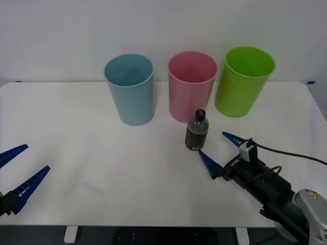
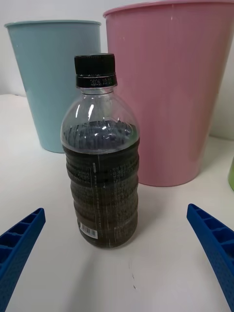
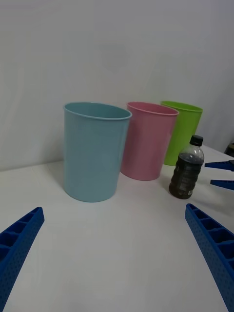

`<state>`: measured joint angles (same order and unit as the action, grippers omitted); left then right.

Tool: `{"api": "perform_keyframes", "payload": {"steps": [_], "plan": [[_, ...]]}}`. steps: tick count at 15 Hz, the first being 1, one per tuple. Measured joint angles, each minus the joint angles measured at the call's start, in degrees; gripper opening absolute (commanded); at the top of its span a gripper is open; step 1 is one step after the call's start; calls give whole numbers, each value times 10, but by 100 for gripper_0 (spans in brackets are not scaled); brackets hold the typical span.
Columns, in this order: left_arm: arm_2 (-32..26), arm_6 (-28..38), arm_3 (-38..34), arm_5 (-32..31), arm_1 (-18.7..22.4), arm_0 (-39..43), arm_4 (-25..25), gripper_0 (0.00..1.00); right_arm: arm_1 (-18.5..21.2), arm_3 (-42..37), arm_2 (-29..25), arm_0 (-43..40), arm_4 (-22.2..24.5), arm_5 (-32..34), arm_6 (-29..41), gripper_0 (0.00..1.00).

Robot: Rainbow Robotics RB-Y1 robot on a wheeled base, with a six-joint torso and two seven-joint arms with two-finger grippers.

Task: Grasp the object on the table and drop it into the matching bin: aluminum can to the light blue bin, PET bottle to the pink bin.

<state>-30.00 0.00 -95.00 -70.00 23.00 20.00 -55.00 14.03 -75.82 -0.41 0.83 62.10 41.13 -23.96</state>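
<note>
my right gripper (image 1: 220,147) sits low over the table (image 1: 102,168), reaching forward with its blue fingers spread wide — the pet bottle (image 1: 196,130) stands upright just ahead of the tips, not touched. one bottle, three bins: the pink bin (image 1: 192,87) right behind the bottle, the light blue bin (image 1: 130,89) and a lime green bin (image 1: 243,80) flanking it. my left gripper (image 1: 20,173) rests well apart at the near left, also wide open.

A small clear PET bottle (image 1: 196,130) with dark brownish contents and a black cap stands upright on the white table (image 1: 102,163) at centre frame, just below the tall pink bin (image 1: 192,87), with the light blue bin (image 1: 130,89) left of it.
</note>
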Motion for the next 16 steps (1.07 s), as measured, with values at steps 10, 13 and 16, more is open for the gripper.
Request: {"api": "perform_keyframes", "payload": {"steps": [10, 13, 16], "plan": [[0, 0, 0, 0, 0, 0, 0, 100, -35, 122, 3, 107, 21, 0, -17, 100], [0, 0, 0, 0, 0, 0, 0, 100, -38, 157, 8, 136, 21, 0, -24, 100], [0, 0, 0, 0, 0, 0, 0, 100, -39, 179, 12, 156, 19, 0, -29, 100]]}}
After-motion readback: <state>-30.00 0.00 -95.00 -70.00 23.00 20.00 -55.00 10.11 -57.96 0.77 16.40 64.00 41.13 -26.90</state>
